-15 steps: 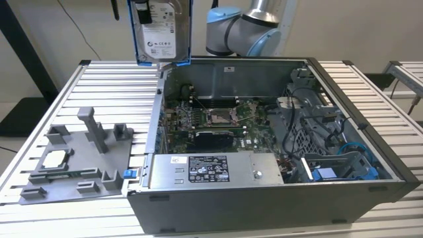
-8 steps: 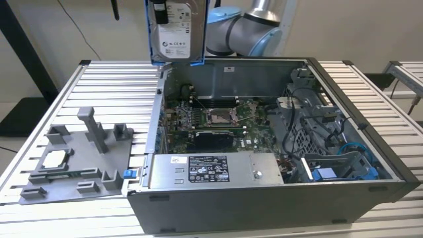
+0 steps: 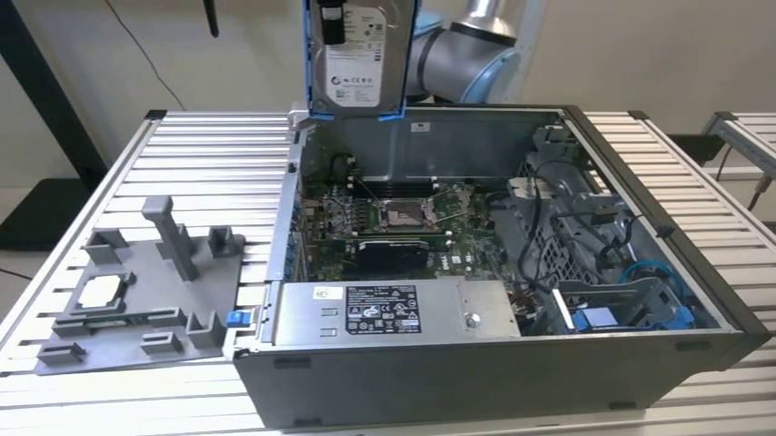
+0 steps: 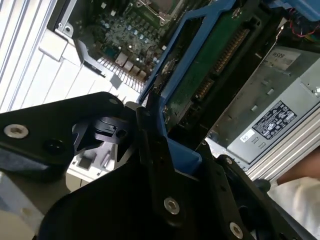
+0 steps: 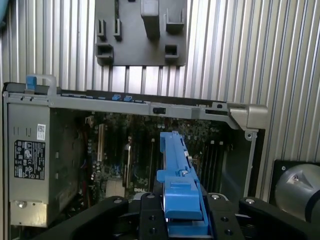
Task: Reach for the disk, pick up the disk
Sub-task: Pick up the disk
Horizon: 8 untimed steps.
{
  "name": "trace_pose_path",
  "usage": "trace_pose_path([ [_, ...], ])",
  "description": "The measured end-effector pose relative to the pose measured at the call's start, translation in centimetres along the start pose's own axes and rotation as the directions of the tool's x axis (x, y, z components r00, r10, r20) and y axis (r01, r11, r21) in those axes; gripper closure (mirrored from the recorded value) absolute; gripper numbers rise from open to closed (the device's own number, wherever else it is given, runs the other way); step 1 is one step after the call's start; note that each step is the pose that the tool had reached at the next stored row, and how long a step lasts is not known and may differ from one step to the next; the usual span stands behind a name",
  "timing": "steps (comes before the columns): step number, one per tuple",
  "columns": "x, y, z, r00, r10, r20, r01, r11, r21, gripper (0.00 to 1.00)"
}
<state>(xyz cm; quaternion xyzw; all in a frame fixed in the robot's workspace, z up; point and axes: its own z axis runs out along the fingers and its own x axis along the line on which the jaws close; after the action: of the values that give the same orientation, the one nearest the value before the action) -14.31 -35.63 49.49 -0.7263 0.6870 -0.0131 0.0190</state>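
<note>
Disk up in the air, upright above the open computer case | end effector clamped tight on the disk's blue edge (circuit-board side shows in the second wrist view) | grey fixture plate on worktop, exterior view's left

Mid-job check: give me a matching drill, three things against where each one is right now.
Things:
1. the disk
2. grey fixture plate
3. long grey box

Places:
A. on the slatted table, to the exterior view's left of the open case
B. inside the open case
C. gripped by the hand, up above the case

Pairs: 1-C, 2-A, 3-B
</note>
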Motion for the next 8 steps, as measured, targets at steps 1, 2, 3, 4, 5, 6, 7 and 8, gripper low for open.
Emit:
trace_pose_path([
  [1,0.02,-0.42,0.02,1.0,0.0,0.0,0.0,1.0,-0.0008,1.0],
  [2,0.05,-0.88,0.04,1.0,0.0,0.0001,0.0,1.0,-0.0017,1.0],
  [3,0.08,-1.33,0.06,1.0,0.0,0.0001,0.0,1.0,-0.0026,1.0],
  [4,0.1,-1.79,0.08,1.0,0.0,0.0002,0.0,1.0,-0.0034,1.0],
  [5,0.13,-2.24,0.1,1.0,0.0,0.0002,0.0,1.0,-0.0043,1.0],
  [6,0.15,-2.7,0.12,1.0,0.0,0.0003,0.0,1.0,-0.0052,1.0],
  [7,0.18,-3.15,0.14,1.0,0.0,0.0003,0.0,1.0,-0.0061,1.0],
  [8,0.2,-3.6,0.16,1.0,0.0,0.0003,0.0,1.0,-0.007,1.0],
])
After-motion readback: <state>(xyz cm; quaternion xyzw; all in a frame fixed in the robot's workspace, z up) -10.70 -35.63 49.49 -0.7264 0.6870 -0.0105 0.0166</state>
